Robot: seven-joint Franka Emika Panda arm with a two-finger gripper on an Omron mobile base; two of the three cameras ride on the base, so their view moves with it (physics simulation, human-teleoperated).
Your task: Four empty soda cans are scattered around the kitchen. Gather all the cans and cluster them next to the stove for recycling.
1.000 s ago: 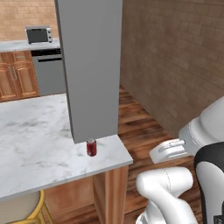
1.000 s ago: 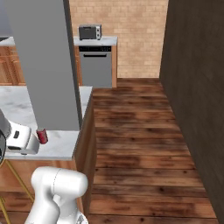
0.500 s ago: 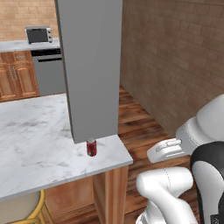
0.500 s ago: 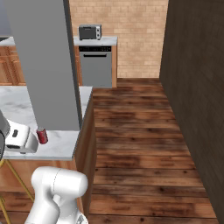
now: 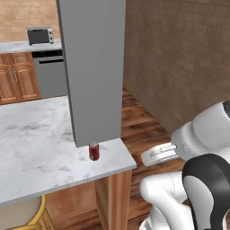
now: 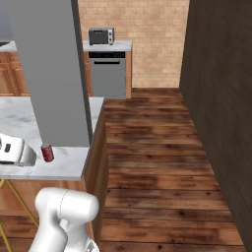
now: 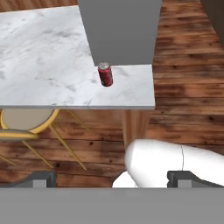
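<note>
The gripper (image 7: 111, 177) is held with its jaws spread wide and nothing between them; its two dark fingertips (image 7: 40, 178) are seen far apart at the bottom of the hand view. It is kept high and well short of the marble island counter (image 7: 39, 57), looking down on it, which is judged to be a reach not yet begun rather than a grasp.

One red soda can (image 7: 105, 74) is seen upright on that counter, in the open where a grasp from above or from the side looks possible. It stands just in front of the grey pillar (image 5: 92, 67) that rises from the counter, near the counter's corner and close to its front edge; in the left base view the same can (image 5: 94, 151) is found at the pillar's foot. The pillar close behind it is judged to limit an approach from that side.

Beyond the pillar, a steel dishwasher (image 6: 109, 75) is set under a far counter with a toaster oven (image 6: 101, 36) on top. A yellow-framed stool (image 7: 26, 120) is tucked under the island's edge, well to the left of the can.
</note>
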